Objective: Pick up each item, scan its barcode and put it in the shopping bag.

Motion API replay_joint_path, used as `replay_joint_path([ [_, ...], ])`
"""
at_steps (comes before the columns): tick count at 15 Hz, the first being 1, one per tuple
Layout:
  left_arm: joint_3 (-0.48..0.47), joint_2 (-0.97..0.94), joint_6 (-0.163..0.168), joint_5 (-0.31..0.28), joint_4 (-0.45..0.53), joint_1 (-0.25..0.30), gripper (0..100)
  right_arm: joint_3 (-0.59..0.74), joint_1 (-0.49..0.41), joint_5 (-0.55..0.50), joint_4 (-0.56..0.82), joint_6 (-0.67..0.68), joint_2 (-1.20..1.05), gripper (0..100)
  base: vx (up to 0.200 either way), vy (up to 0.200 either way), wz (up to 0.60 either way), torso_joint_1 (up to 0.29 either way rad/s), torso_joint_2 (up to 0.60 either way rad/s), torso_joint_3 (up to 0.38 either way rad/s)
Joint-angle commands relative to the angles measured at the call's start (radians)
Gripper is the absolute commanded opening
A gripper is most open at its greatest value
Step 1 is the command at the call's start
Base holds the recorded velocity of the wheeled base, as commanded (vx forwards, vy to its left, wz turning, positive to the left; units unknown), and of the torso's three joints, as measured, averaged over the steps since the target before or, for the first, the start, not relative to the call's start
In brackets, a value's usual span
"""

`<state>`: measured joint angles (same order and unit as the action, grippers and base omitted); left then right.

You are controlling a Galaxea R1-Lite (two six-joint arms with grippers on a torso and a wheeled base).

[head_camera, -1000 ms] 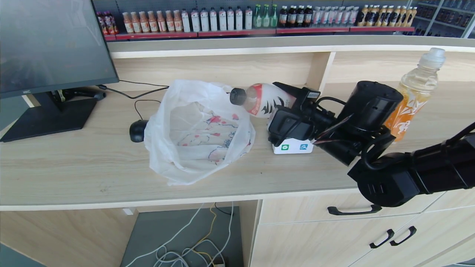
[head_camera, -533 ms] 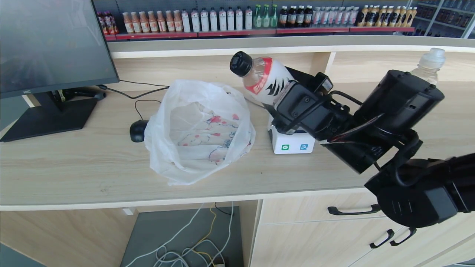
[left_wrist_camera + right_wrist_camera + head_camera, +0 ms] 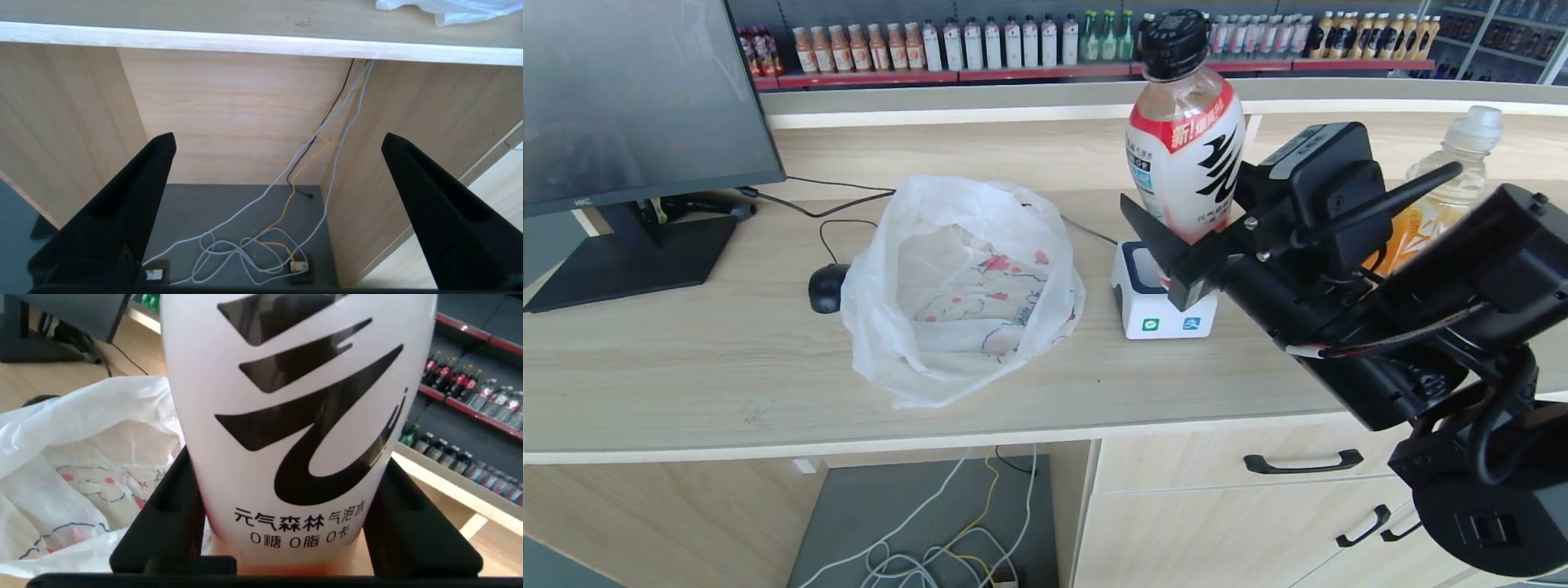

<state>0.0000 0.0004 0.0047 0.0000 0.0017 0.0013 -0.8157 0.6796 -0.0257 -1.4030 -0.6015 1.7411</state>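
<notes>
Above the right half of the counter (image 3: 727, 359), the right gripper (image 3: 1196, 229) clamps its two black fingers on the lower body of a white bottle (image 3: 1186, 155) with a red band and a black cap. It holds the bottle upright, cap uppermost, clear of the counter. Up close at the right wrist, the gripper (image 3: 290, 531) presses on both sides of the bottle (image 3: 298, 400), whose black-stroked label faces the camera. Just below the bottle in the head view, a small white scanner (image 3: 1164, 314) stands on the counter. Left of the scanner lies the shopping bag (image 3: 956, 294), white plastic with its mouth open. A black mouse (image 3: 827, 287) sits just beside the bag, and a monitor (image 3: 629, 90) stands farther left. Behind the right arm, an orange drink bottle (image 3: 1454, 155) stands upright. The left gripper (image 3: 278, 143) is in front of the counter edge, fingers spread wide, with cables (image 3: 270, 237) on the floor beyond.
</notes>
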Motion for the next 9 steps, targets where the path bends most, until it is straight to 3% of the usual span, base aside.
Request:
replay_joint_path([
  [1, 0.000, 0.000, 0.000, 0.000, 0.000, 0.000, 100, 0.032, 0.000, 0.000, -0.002, 0.075, -0.009, 0, 0.000, 0.000, 0.00, 0.000, 0.00, 0.000],
  [2, 0.000, 0.000, 0.000, 0.000, 0.000, 0.000, 100, 0.046, 0.000, 0.000, -0.002, 0.114, -0.011, 0, 0.000, 0.000, 0.00, 0.000, 0.00, 0.000],
  [4, 0.000, 0.000, 0.000, 0.000, 0.000, 0.000, 100, 0.067, 0.005, -0.002, -0.019, 0.319, -0.006, 0, 0.000, 0.000, 0.00, 0.000, 0.00, 0.000],
  [7, 0.000, 0.000, 0.000, 0.000, 0.000, 0.000, 100, 0.107, -0.058, -0.023, -0.140, 0.376, -0.014, 0, 0.000, 0.000, 0.00, 0.000, 0.00, 0.000],
  [9, 0.000, 0.000, 0.001, 0.000, 0.000, -0.001, 100, 0.122, -0.054, -0.115, -0.163, 0.424, -0.028, 0, 0.000, 0.000, 0.00, 0.000, 0.00, 0.000],
])
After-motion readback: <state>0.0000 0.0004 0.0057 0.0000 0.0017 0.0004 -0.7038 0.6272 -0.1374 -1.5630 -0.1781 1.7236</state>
